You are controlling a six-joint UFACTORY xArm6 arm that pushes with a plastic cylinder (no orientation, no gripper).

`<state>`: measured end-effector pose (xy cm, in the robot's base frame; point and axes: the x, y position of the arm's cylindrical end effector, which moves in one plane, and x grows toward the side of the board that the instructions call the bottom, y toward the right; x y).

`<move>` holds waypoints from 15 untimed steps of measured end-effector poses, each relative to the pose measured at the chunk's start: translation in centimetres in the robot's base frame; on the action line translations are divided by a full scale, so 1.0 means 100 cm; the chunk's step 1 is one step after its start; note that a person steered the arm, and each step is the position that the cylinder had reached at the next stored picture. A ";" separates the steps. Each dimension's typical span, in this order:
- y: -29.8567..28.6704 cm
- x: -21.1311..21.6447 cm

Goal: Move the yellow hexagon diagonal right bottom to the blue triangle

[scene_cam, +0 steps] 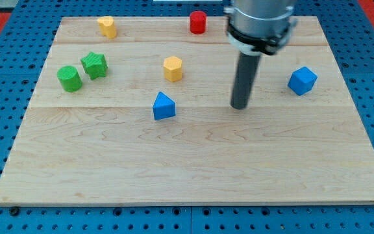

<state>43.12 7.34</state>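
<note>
The yellow hexagon point(173, 68) sits near the board's middle, a little toward the view's top. The blue triangle point(163, 106) lies just below it, slightly to the left, with a gap between them. My tip point(239, 106) rests on the board to the right of both, about level with the blue triangle and well apart from it. The rod rises to the arm's grey body at the view's top.
A blue cube point(302, 80) sits at the right. A red cylinder point(198, 22) and another yellow block point(107, 27) are near the top edge. A green star point(94, 65) and a green cylinder point(69, 78) are at the left. The wooden board point(193, 175) lies on a blue pegboard.
</note>
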 end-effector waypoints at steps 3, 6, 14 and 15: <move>-0.074 -0.105; -0.114 -0.077; -0.256 -0.015; -0.270 0.008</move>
<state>43.95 -19.66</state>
